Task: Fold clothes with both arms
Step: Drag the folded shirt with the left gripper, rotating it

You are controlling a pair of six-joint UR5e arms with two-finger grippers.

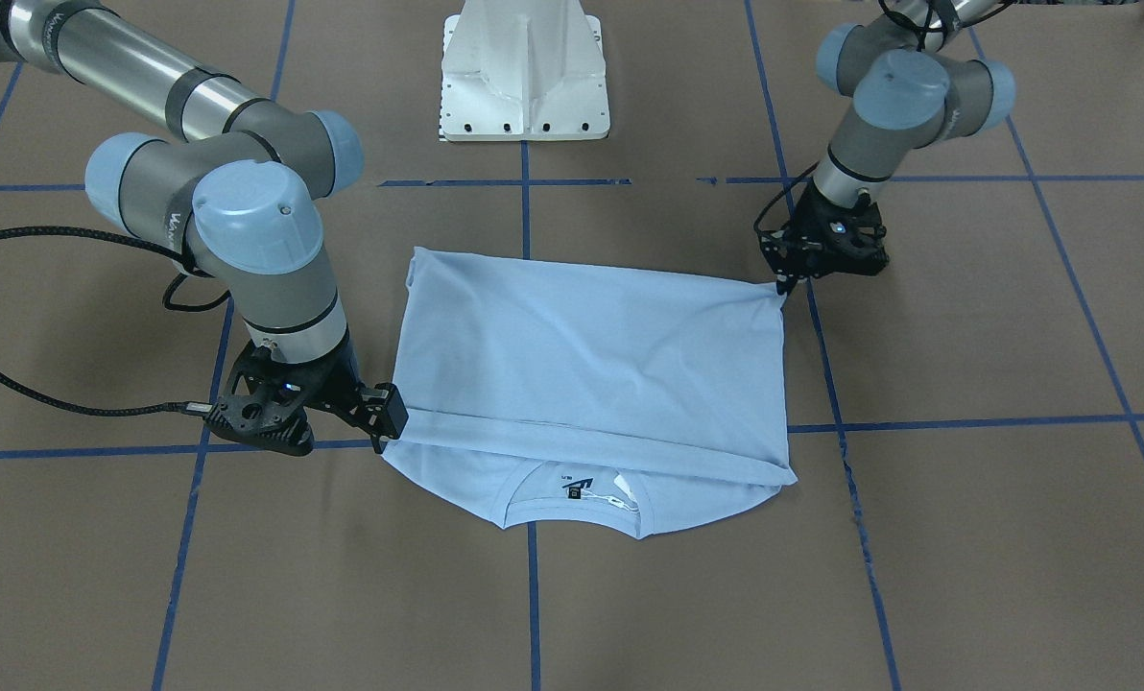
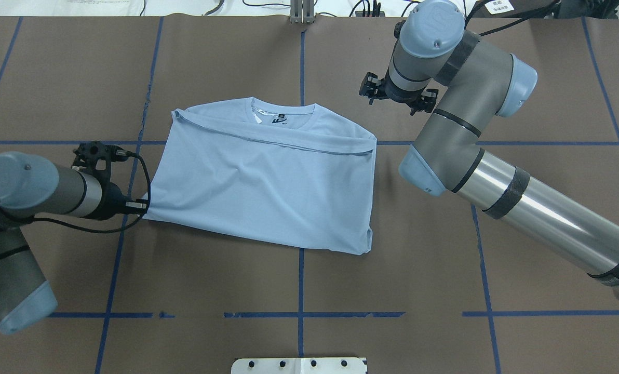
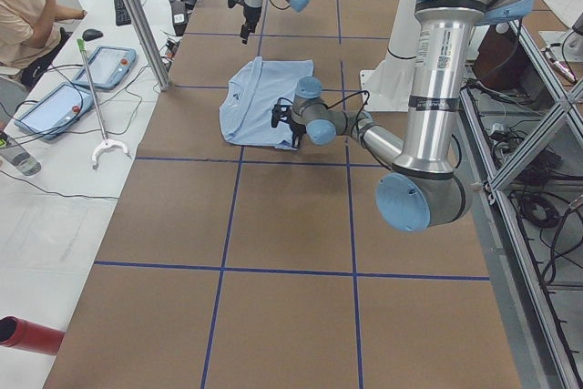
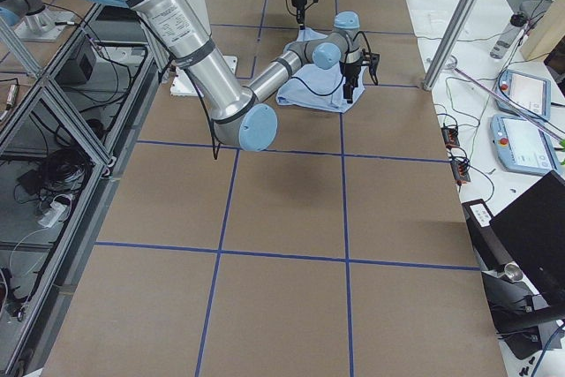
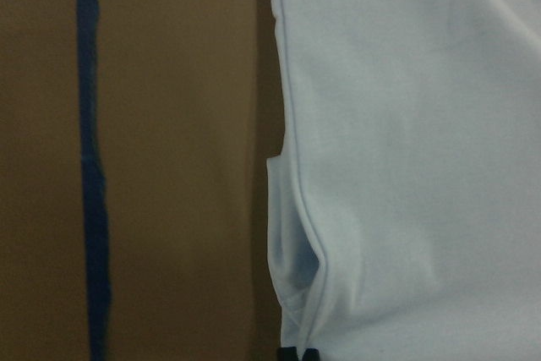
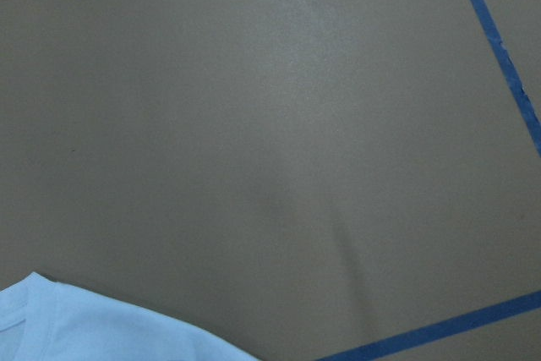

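The light blue T-shirt [image 1: 591, 365] [image 2: 268, 187] lies on the brown table. Its lower part is folded up to just short of the collar, and the dark label [image 1: 577, 489] still shows. My left gripper [image 1: 783, 286] [image 2: 144, 206] is low at the shirt's corner nearest the robot on my left side. It is shut on that corner, which is drawn to a point; the left wrist view shows the shirt's edge [image 5: 292, 209] running to the fingertips. My right gripper [image 1: 380, 427] hangs open beside the fold's end, holding nothing. The right wrist view shows bare table and a bit of shirt [image 6: 84, 331].
The white pedestal base [image 1: 524, 77] [image 2: 299, 365] stands at the robot's side of the table. Blue tape lines [image 2: 300, 280] cross the brown surface. In the left side view a person [image 3: 23, 6] sits by a side table with control tablets [image 3: 109, 66].
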